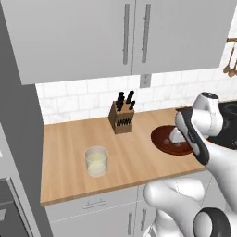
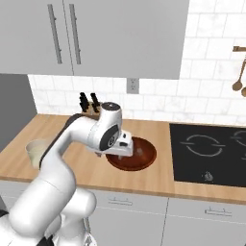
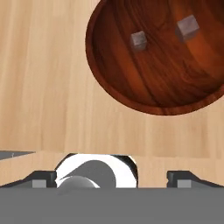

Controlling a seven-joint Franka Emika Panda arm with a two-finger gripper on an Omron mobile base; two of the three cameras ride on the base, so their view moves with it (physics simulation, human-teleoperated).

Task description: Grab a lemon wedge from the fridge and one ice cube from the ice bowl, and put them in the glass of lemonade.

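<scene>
Right now the hand (image 3: pixel 112 178) hangs over the wooden tabletop (image 1: pixel 65 148) with its two dark fingertips (image 3: pixel 41 178) spread wide apart and nothing between them; it is released. In the hand view the ice bowl (image 3: pixel 144 85) lies ahead of the fingertips, its reddish-brown rim apart from them, with bare wood in the gap. Two small greyish ice cubes sit in its hollow, one (image 3: pixel 139 40) nearer the middle and another (image 3: pixel 187 28) off to one side, well apart from each other. From the left base view the bowl (image 1: pixel 163 138) rests on the right part of the tabletop and the white arm (image 1: pixel 203 134) leans over it, covering much of its right side. The glass of lemonade (image 1: pixel 96 161) stands upright on the wood to the left of the bowl, well apart from it, holding pale yellowish liquid. A wooden knife block (image 1: pixel 121 118) with dark handles stands farther back by the tiled wall, between glass and bowl. In the right base view the arm's wrist (image 2: pixel 109 130) sits above the left edge of the bowl (image 2: pixel 141 156), and a black cooktop (image 2: pixel 209 153) lies just beside the bowl on the right. Pale grey wall cupboards (image 1: pixel 125 34) hang above. The lemon wedge cannot be made out in any picture.
</scene>
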